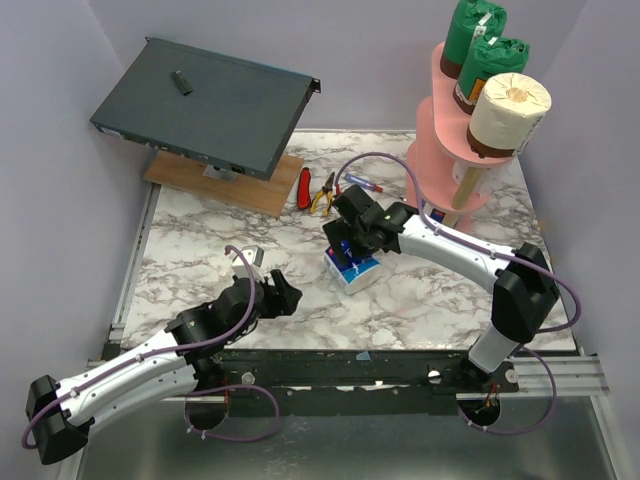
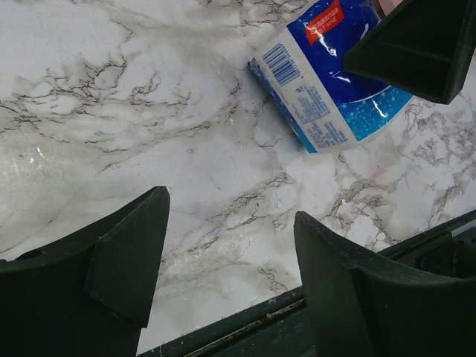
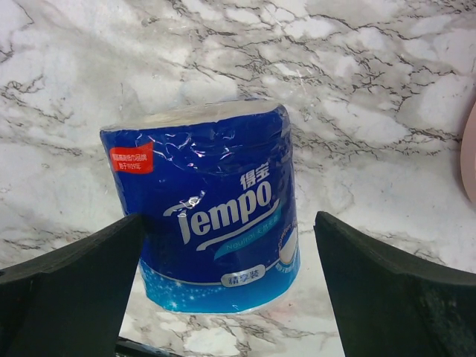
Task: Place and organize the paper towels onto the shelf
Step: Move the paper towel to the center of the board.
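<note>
The blue roll (image 3: 212, 223), on its side at the centre of the table (image 1: 200, 250), lies between our right gripper's (image 3: 229, 217) wide-open, empty jaws; our left gripper (image 2: 230, 212), also open and empty, waits farther off at eight o'clock.

The desk (image 1: 200, 255) has a smooth marble pattern with slight shine. The blue roll (image 3: 216, 216) wears glossy, crinkled film, probably plastic. The fingers (image 3: 67, 297) look matt black.
</note>
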Robot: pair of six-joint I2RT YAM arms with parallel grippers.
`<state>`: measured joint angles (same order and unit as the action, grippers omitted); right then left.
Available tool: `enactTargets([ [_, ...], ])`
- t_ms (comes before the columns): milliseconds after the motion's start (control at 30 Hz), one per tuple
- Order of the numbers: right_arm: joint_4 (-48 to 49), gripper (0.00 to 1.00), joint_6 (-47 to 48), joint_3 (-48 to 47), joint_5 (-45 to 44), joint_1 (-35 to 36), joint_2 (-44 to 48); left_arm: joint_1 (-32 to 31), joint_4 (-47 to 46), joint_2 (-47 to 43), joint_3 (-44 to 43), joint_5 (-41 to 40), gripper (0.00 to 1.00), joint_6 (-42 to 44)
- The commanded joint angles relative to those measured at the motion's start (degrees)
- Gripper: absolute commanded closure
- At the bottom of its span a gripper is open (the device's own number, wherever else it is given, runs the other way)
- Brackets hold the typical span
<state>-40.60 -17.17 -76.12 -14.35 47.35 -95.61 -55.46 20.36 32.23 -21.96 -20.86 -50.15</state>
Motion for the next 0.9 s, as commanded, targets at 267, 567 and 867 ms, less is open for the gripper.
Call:
enactTargets([
  [267,3.9,0.0,0.7,3.2,8.4,0.6,-1.4,0.3,-1.2,-0.3,-1.3,0.3,0.28,0.5],
  [567,4.7,0.01,0.3,6.3,7.3,0.5,-3.4,0.3,-0.7,-1.2,-0.6,0.2,0.28,0.1],
  [867,12.4,0.16,-2.0,12.1,8.4,0.6,2.5,0.3,0.6,-1.4,-1.4,-0.3,0.28,0.4],
])
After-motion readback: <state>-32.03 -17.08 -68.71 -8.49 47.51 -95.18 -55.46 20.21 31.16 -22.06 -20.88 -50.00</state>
